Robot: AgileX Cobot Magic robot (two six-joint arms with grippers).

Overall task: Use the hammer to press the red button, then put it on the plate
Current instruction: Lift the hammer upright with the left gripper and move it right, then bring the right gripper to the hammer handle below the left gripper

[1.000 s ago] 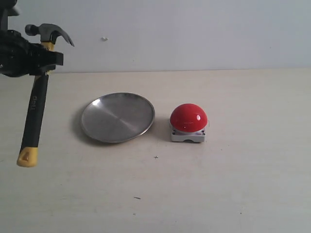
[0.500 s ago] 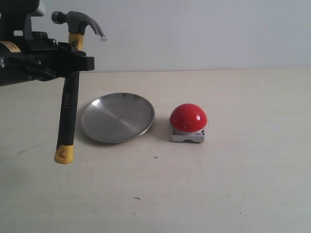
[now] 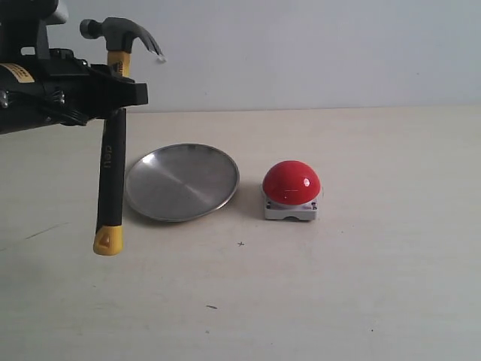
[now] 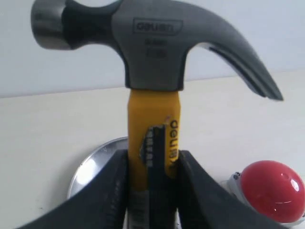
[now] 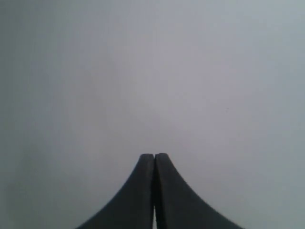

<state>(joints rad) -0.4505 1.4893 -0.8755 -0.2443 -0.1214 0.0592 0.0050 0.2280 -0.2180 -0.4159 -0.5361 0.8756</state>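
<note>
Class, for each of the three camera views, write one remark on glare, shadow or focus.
Exterior view: small white glints on the red button, a bright sheen on the plate, soft shadow along its left edge. Left wrist view: the hammer head fills the frame, its stamped lettering slightly soft. Right wrist view: flat grey, only the shut right tool shows.

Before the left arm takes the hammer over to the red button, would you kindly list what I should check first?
1. Grip: fingers of the left gripper clamp the hammer at its yellow neck: ok.
2. Striking face aimed at the red button: not ok; the head is up, with the face turned away.
3. Button uncovered: ok.
4. The plate is empty: ok.
5. The right gripper is out of the way: ok; it is shut and absent from the exterior view.
6. Butt's clearance over the table: cannot tell.
</note>
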